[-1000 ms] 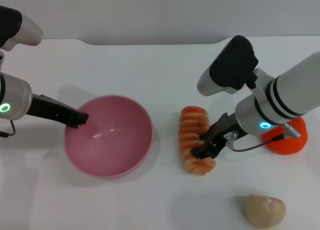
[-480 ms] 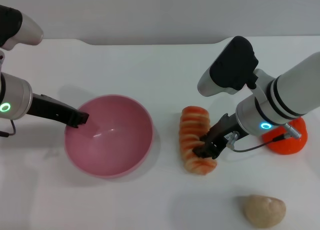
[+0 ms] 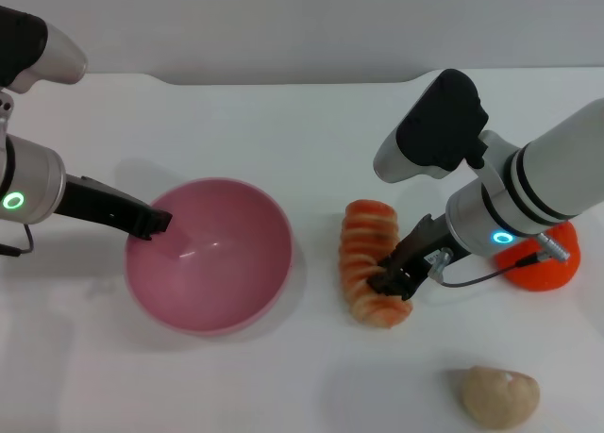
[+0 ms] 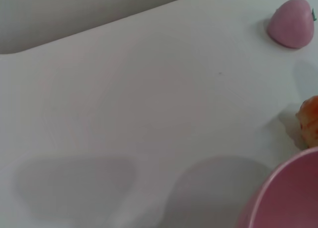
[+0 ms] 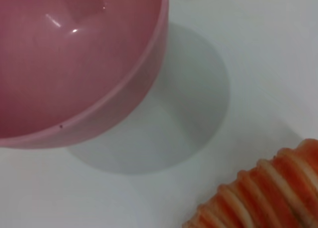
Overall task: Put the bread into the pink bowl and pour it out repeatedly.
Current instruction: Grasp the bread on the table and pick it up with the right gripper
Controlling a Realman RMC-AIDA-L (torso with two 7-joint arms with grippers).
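Bread under the right gripper, bowl held by the left

Head view: bread [image 3: 369,261] lies on the white table [image 3: 283,141], its long axis running away from the robot, slightly slanted, well to the right of the pink bowl [image 3: 209,256] with a strip of bare table between them. The right gripper [image 3: 396,273] sits at the loaf's nearer half, on its right flank, dark fingers pressed against the ridges. It is still closing on the bread, with the loaf lying on the table. The left gripper [image 3: 151,224] reaches in from the left and is closed on the bowl's left rim, one finger showing inside the wall. The bowl sits tilted slightly, its mouth open upward. An orange round fruit [image 3: 539,263] peeks out behind the right arm, and a beige lump [image 3: 499,396] lies nearer the robot.

Left wrist view: only a curved piece of the bowl's rim [image 4: 288,190] shows at one corner, with an orange sliver of the loaf beyond it and a small pink ball [image 4: 291,29] farther off. This arm's own fingers are not visible here.

Right wrist view: the ridged end of the bread [image 5: 263,198] fills one corner; the bowl [image 5: 74,64] stands across a gap of bare table, its shadow between. No fingers show.

The coming move, as I judge it, is a lift and a carry leftward: the bowl lies to the left of the loaf, and the right arm is the nearer one. The loaf is roughly as long as the bowl is wide, so it may need tipping in end first.
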